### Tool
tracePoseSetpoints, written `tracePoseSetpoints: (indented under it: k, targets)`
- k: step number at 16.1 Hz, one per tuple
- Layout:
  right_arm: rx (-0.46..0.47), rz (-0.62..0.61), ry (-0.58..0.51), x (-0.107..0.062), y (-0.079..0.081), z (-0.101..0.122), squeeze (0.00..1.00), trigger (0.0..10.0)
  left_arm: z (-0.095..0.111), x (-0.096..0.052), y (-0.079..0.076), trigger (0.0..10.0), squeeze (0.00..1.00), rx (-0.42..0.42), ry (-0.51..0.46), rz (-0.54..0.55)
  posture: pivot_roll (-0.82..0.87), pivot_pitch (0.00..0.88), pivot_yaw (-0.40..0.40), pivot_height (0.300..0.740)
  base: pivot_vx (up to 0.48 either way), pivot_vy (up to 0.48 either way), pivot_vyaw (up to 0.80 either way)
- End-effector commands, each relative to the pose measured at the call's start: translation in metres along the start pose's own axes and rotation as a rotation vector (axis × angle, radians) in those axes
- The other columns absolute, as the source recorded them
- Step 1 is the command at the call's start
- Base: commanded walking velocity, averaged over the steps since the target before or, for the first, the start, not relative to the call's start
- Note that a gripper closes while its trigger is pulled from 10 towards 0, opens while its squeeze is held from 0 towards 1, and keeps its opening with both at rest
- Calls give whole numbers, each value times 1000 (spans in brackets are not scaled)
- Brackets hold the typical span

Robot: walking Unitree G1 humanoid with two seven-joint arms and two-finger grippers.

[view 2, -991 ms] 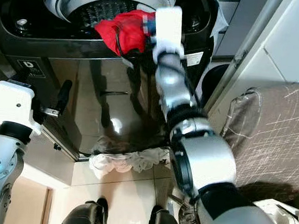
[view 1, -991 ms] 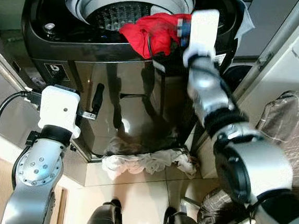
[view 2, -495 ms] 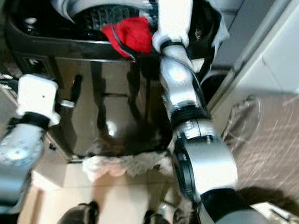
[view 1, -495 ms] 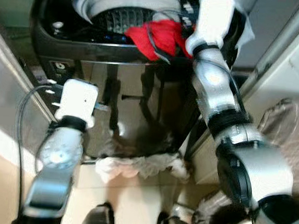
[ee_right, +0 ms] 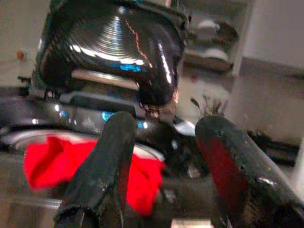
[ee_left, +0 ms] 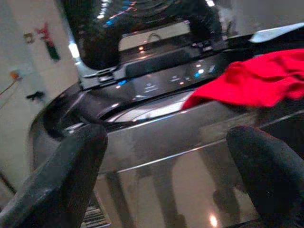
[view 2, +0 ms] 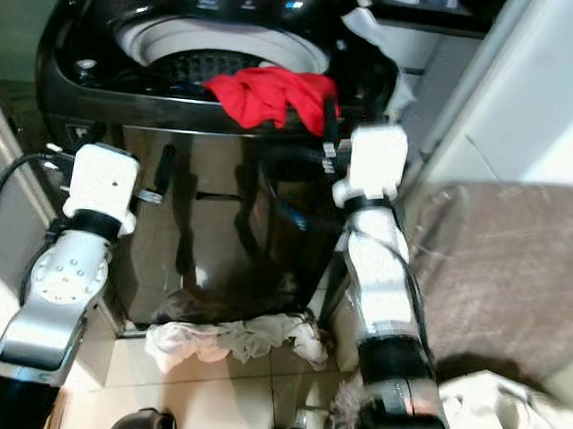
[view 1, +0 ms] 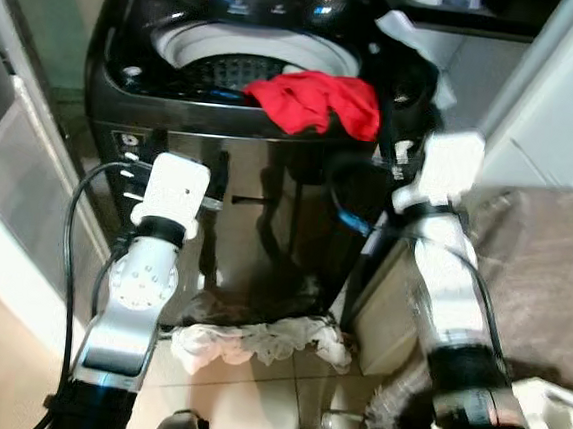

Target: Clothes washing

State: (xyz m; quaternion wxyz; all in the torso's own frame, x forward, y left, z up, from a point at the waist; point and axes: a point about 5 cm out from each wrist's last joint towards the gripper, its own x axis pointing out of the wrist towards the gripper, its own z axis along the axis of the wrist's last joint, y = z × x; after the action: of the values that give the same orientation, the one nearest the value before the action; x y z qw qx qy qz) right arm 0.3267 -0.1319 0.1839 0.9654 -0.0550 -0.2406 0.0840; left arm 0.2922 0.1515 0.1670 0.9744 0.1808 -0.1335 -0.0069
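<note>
A red garment (view 1: 313, 100) lies draped over the front rim of the dark top-loading washing machine (view 1: 266, 223), partly hanging into the drum (view 1: 229, 64). The lid stands up. My right gripper (view 1: 386, 135) is open and holds nothing, just right of the garment and a little short of it; in the right wrist view the red garment (ee_right: 52, 161) lies beyond its fingers, mostly behind and to the left of the left one. My left gripper (ee_left: 166, 156) is open too, raised before the machine's front panel below the rim, with the red garment (ee_left: 259, 85) off to one side.
A heap of white clothes (view 1: 256, 337) lies on the tiled floor at the machine's foot. A brown upholstered seat (view 1: 549, 258) stands close on the right, with a white wall behind it. A glass panel (view 1: 19, 171) flanks the left.
My right gripper has let go of the red garment and drawn back from the drum; the garment now rests on the rim. The camera has pulled back and tilted.
</note>
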Motion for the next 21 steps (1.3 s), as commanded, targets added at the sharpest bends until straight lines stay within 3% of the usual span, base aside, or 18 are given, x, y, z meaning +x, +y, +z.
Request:
tracePoseSetpoints:
  k: [1, 2, 4, 6, 13, 21]
  targets:
    - [48, 15, 87, -17, -4, -11, 0, 10000, 0, 0, 0, 10000, 0, 9, 2, -3, -41, 0, -19, 740, 0, 0, 0]
    - [63, 19, 110, -20, -4, -15, 0, 10000, -1, 0, 1, 10000, 0, 8, 8, 1, -45, 0, -15, 740, 0, 0, 0]
    - [79, 14, 254, -37, -5, -39, 0, 10000, -13, -7, -5, 10000, 0, -51, 81, 26, -47, 0, -7, 740, 0, 0, 0]
    - [94, 69, 312, -36, 3, -45, 0, 10000, -21, -10, -10, 10000, 0, -87, 125, 37, -42, 0, -11, 740, 0, 0, 0]
    - [77, 137, 326, -19, 7, -44, 0, 10000, -20, -10, -11, 10000, 0, -88, 132, 81, -31, 0, -35, 740, -184, 0, 0]
    - [80, 134, 319, -16, 8, -44, 0, 10000, -19, -7, -19, 10000, 0, -110, 121, 61, -90, 0, -10, 740, -41, 0, 0]
